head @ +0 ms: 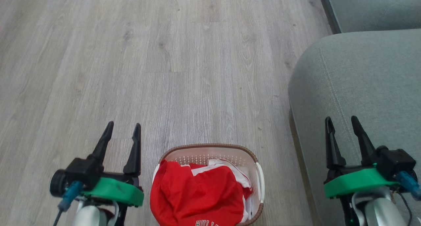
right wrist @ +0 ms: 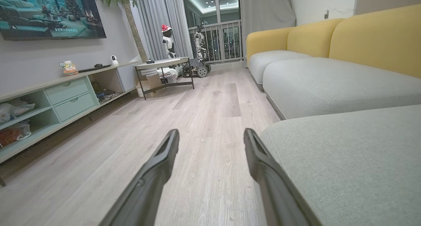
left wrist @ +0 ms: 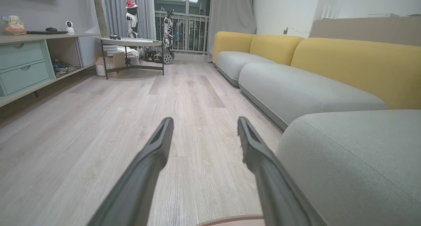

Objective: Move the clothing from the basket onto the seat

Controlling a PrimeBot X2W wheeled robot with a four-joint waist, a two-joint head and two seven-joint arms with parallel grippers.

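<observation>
The cream basket with a brown rim stands on the wood floor at the bottom centre of the head view. Red clothing with white trim is heaped inside it, lettering partly cut off at the frame's edge. The grey-green seat fills the right side, close beside the basket. My left gripper hangs open to the left of the basket, above bare floor. My right gripper is open over the seat's front part. In the left wrist view the left gripper points down the room, the seat at its right.
A long sofa with yellow backs runs along the right wall. A low cabinet lines the left wall and a small table stands far off. Wood floor stretches ahead of the basket.
</observation>
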